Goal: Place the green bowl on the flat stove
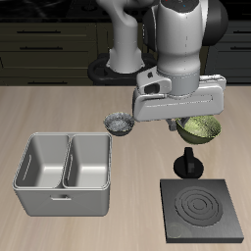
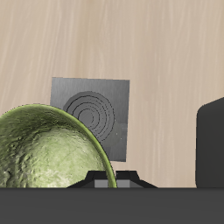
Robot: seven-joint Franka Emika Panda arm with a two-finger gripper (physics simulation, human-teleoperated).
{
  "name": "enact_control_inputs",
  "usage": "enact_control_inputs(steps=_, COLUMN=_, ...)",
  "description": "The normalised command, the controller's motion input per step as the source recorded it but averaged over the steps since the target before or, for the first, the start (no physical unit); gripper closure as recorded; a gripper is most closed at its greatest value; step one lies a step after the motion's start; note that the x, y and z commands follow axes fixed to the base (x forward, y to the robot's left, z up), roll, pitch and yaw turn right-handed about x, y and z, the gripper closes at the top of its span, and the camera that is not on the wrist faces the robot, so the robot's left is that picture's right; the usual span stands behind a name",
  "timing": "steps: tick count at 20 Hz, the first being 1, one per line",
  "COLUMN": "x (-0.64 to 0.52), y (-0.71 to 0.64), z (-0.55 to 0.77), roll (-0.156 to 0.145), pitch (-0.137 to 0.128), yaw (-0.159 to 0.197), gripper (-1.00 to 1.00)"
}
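Observation:
The green bowl (image 1: 202, 129) is olive with a speckled yellow-green inside. It hangs tilted from my gripper (image 1: 186, 124), which is shut on its rim and holds it above the table. The bowl fills much of the wrist view (image 2: 44, 156). The flat stove (image 1: 204, 210) is a black square slab with dark rings, lying near the table's front edge with its black knob (image 1: 187, 164) toward the back. The bowl is farther back than the stove and higher, just behind the knob. The wrist view shows the stove (image 2: 92, 109) below and ahead.
A grey-blue speckled bowl (image 1: 120, 123) sits on the table beside the gripper. A grey two-compartment box stands toward the front, apart from the stove. The robot's base (image 1: 127, 44) is at the back.

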Motion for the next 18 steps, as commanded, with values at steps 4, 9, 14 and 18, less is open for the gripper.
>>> enact_control_inputs(steps=4, x=0.55, y=-0.06, z=-0.04, roll=-0.025, pitch=-0.029, yaw=0.038, gripper=1.00)
enact_control_inputs(steps=9, x=0.26, y=0.09, z=-0.14, roll=0.002, pitch=0.029, yaw=-0.004, gripper=1.00)
enact_control_inputs(steps=14, x=0.05, y=0.21, z=-0.21, roll=0.017, pitch=0.028, yaw=0.001, gripper=1.00)
enact_control_inputs(steps=18, x=-0.02, y=0.18, z=-0.10, roll=0.029, pitch=0.005, yaw=-0.009, gripper=1.00)
